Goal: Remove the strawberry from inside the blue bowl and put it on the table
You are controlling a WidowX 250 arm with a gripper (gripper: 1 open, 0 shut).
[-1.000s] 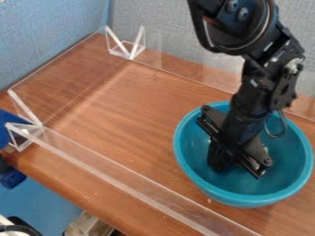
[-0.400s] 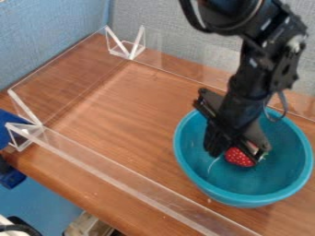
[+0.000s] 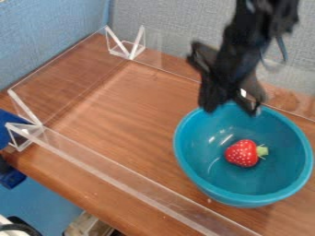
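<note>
The strawberry (image 3: 245,153), small and red with a green cap, lies on the bottom of the blue bowl (image 3: 200,152), a little right of its middle. Nothing touches it. The bowl stands on the reddish-brown table (image 3: 123,111) at the right. My gripper (image 3: 231,100), black and motion-blurred, hangs above the bowl's far rim, up and left of the strawberry. Its fingers are open with nothing between them.
A clear acrylic strip (image 3: 110,175) runs along the table's near edge and another (image 3: 167,60) along the far edge. Triangular clear brackets stand at the back (image 3: 124,41) and at the left (image 3: 22,129). A blue wall rises at the left.
The gripper has risen out of the bowl, up and toward the far rim. The strawberry, which was at its fingertips, now lies uncovered in the bowl.
</note>
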